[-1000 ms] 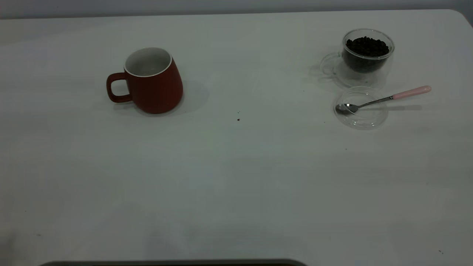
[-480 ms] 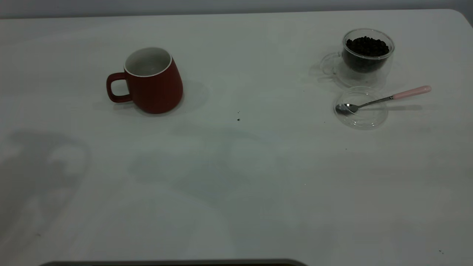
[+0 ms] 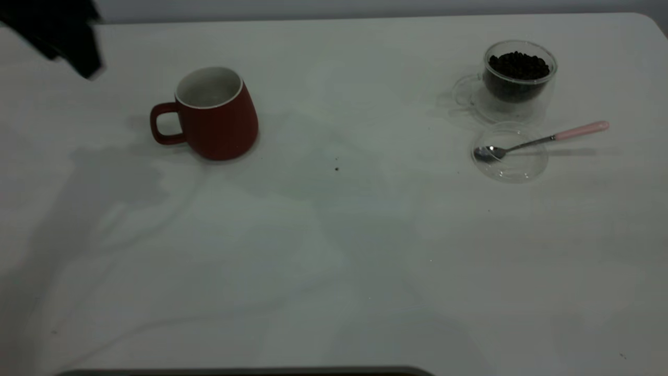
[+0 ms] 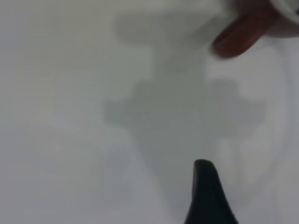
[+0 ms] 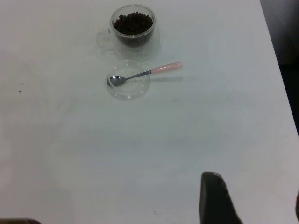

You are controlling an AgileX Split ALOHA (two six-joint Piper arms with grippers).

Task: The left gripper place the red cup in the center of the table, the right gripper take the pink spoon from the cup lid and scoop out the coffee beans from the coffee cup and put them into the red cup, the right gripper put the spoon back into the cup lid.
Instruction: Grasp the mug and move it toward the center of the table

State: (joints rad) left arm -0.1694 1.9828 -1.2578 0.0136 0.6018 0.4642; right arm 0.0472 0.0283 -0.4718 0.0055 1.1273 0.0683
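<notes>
The red cup stands upright left of the table's middle, handle toward the left edge. My left gripper hangs at the far left corner, up and left of the cup and apart from it. In the left wrist view one dark finger shows over bare table, with the cup's red handle farther off. The coffee cup with coffee beans stands at the far right. In front of it the cup lid holds the pink spoon. My right gripper is open, well short of the spoon.
A few dark specks lie near the table's middle. The table's right edge runs close to the coffee cup and lid. A dark strip borders the near edge.
My left arm has come into the exterior view at the far left corner, and its shadow has spread across the left of the table. Cups, lid and spoon have not moved.
</notes>
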